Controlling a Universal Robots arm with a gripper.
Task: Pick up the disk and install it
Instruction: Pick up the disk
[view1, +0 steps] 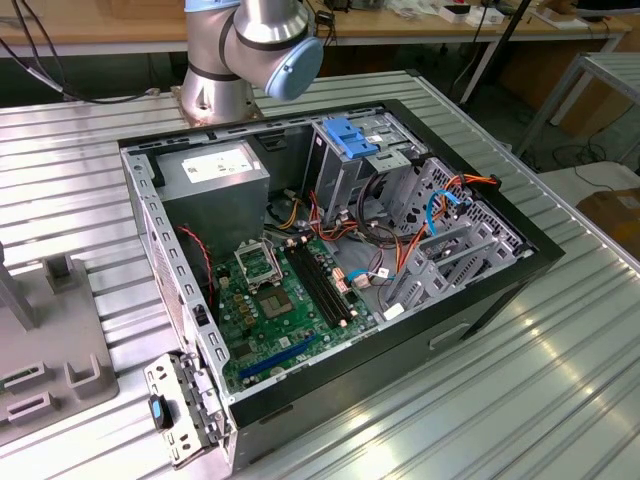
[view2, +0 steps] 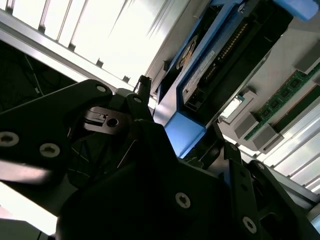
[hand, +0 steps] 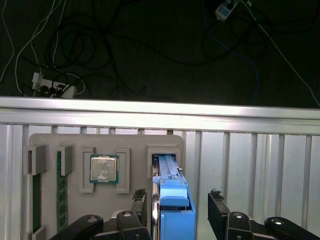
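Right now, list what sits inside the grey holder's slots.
The grey holder carries a processor chip, a green memory stick and the disk standing on edge, with the open tool straddling it. The slot floor beneath the disk is covered by it.

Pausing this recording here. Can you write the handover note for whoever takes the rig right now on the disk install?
State of the pincer: open, one of its fingers on each side of the disk, with a gap on one side, so no grip yet.
Where things are: the disk stands on edge in its slot in the grey tray, near the processor chip. The computer case lies open on the table.
Done: the pincer straddles the disk.
Left: gripping, lifting and installing.
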